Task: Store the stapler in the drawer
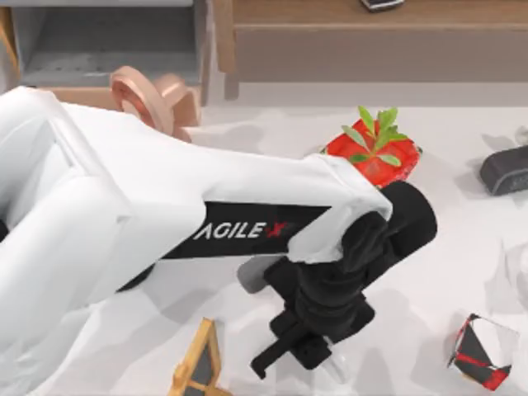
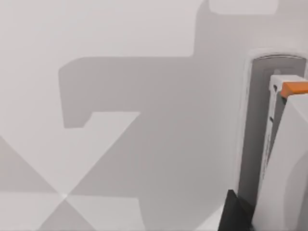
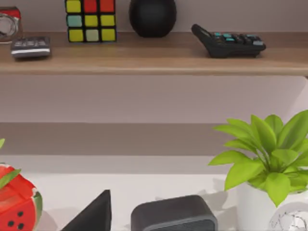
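- White tabletop [image 1: 429, 272] w/ a long brown wooden shelf unit [image 1: 371, 41] along the back. Clutter on the right: red melon-pattern pot w/ green leaves [image 1: 375, 153], dark grey rounded block [image 1: 505, 169], red-black-white cube [image 1: 483, 351].
- Left arm stretches across the table. Its black left gripper [image 1: 285, 351] points down at the near-centre of the table, well apart from the drawer.
- Right arm idle; its wrist view faces the shelf.
- Step, as I read it: the pick-up or the carry to the drawer; can't tell if the stapler is already in the left gripper.
- Pincer opening: can't tell.
- Slim white/light-grey stapler [image 2: 288, 159] w/ a dark stripe down one long side is close by the left gripper, at the right edge of the left wrist view. An orange bit shows at one end; can't tell if it belongs to the stapler.
- Wide drawer, grey inside w/ light tan wood front [image 1: 107, 49], stands pulled open at the back left, interior bare as far as seen.
- Next move prob. needs a carry back-left over the tan front.
- The bar is thin and low, so an off-centre pinch could let it pivot.
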`<state>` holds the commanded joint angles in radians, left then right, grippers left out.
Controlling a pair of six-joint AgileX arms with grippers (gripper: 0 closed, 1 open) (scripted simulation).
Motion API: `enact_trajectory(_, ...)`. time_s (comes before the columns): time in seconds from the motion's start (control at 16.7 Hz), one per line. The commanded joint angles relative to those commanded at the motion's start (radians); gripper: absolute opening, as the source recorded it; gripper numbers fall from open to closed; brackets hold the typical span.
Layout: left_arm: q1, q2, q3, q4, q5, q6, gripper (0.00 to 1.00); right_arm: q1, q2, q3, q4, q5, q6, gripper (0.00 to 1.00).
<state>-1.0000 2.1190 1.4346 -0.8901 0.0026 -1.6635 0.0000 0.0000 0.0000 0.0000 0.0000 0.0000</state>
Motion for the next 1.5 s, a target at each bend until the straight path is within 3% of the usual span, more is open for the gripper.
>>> enact_trajectory(0.84, 0.014, -0.042, 0.075, -0.106, -0.001, 0.027, 0.00, 0.000, 0.000, 0.000, 0.000, 0.000, 0.000, 1.00)
enact_trajectory(1.14, 0.144, -0.060, 0.227, -0.154, -0.014, 0.242, 0.00, 0.000, 0.000, 0.000, 0.000, 0.000, 0.000, 1.00)
enact_trajectory(1.5, 0.452, -0.067, 0.540, -0.271, -0.051, 0.667, 0.00, 0.000, 0.000, 0.000, 0.000, 0.000, 0.000, 1.00)
